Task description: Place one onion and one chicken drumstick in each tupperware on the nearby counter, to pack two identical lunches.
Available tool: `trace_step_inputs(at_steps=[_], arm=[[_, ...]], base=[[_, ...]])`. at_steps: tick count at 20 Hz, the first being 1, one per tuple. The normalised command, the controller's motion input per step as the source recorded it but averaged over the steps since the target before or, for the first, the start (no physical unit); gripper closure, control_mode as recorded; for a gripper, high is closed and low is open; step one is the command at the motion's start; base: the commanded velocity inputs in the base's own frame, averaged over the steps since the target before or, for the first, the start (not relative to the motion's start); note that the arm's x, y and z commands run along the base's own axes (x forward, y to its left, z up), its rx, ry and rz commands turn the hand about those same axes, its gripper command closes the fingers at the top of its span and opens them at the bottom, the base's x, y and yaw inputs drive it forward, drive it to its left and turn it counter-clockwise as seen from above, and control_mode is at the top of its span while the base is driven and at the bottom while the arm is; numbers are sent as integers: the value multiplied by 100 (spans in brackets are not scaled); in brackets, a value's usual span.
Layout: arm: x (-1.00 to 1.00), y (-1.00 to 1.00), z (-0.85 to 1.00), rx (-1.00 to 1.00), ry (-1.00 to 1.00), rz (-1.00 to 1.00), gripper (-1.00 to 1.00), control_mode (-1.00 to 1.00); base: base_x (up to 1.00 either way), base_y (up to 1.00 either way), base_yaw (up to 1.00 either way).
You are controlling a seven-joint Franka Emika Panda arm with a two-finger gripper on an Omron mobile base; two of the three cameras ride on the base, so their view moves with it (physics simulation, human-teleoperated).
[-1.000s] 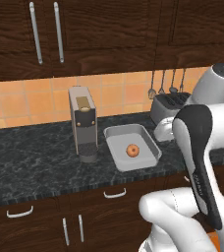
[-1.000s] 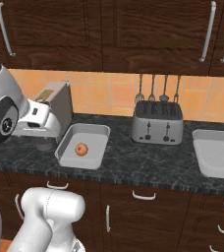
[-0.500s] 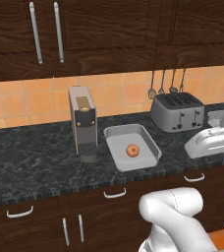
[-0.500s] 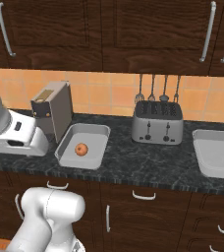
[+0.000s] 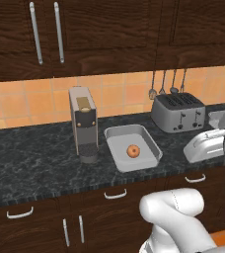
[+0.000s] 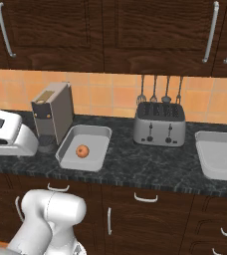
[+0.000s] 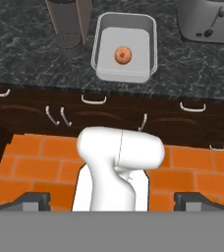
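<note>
So the gripper is pulled way back and up high, looking down over the floor and the counter, and its two dark finger tips sit far apart at the bottom corners of the hand view, so the claw is spread wide with nothing in it.

Below it there's an orange brick-pattern floor, then the dark brown drawers and doors with curved silver handles.

The counter is dark marbled stone. One tupperware sits on it just right of the coffee machine, and there's a single onion lying in the middle of it. The second tupperware is well apart at the far right, past the silver toaster.

Utensils hang on the orange tiled backsplash above the toaster, and dark wood upper cabinets run along the top.
</note>
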Motion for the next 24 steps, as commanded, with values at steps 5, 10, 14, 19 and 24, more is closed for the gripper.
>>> trace_step_inputs(at_steps=[5,10,14,19,24], arm=[[0,0,0,0,0,0,-100,100],[0,0,0,0,0,0,-100,100],[0,0,0,0,0,0,-100,100],[0,0,0,0,0,0,-100,100],[0,0,0,0,0,0,-100,100]], base=[[-28,-1,0],[-100,-32,0],[-29,-79,0],[-2,-100,0],[-15,-100,0]])
